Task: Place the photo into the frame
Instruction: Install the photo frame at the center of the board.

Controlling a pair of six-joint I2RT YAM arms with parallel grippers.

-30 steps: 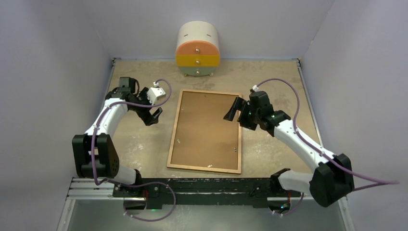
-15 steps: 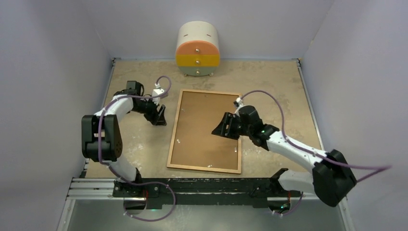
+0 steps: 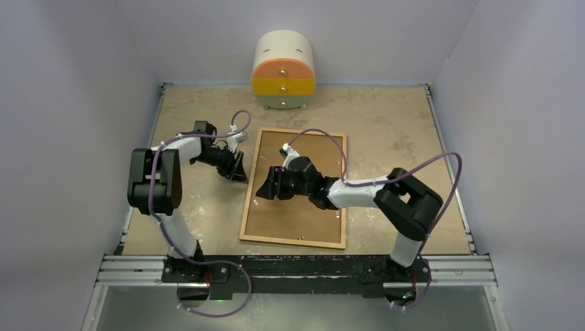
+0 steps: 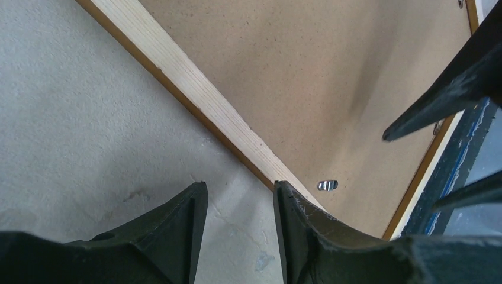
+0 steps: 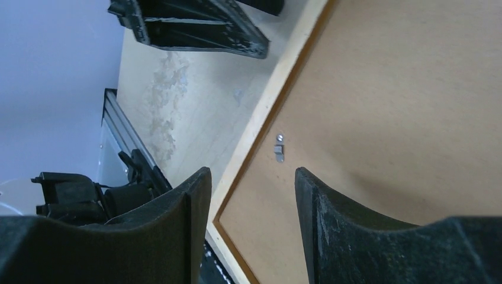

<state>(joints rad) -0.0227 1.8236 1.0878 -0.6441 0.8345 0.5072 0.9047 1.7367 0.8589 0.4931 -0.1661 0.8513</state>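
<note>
The frame [image 3: 249, 189] is lying face down on the tabletop [image 3: 386, 124], with the brown board [image 3: 303, 207] sitting inside its rails. The photo is not showing in any view. It may be lying under the board, but that cannot be told from here.

Judging by the pose, the step in hand is working the small metal clip [image 5: 279, 148] on the frame's left rail, either to free the board or to lock it.

To do this well, the right fingers [image 5: 177, 219] should be coming down with one tip beside the clip's tab and pushing sideways, so the clip swings along the rail. Pressing down on the board would only be bowing it. The left fingers [image 4: 296, 219] should be bracing the rail's outer edge so the frame does not slide or turn under the push.

The right fingers are standing well apart and holding nothing. They are hovering over the board near the left rail, with the clip lying just ahead of the gap between them.

The left fingers are parted only a little and are also empty. They are sitting low over the bare tabletop on the outer side of the same rail [image 4: 195, 89]. One tip is just beside the wood, perhaps touching it. The clip [image 4: 327, 185] is lying across the rail from them, on the board side.
</note>
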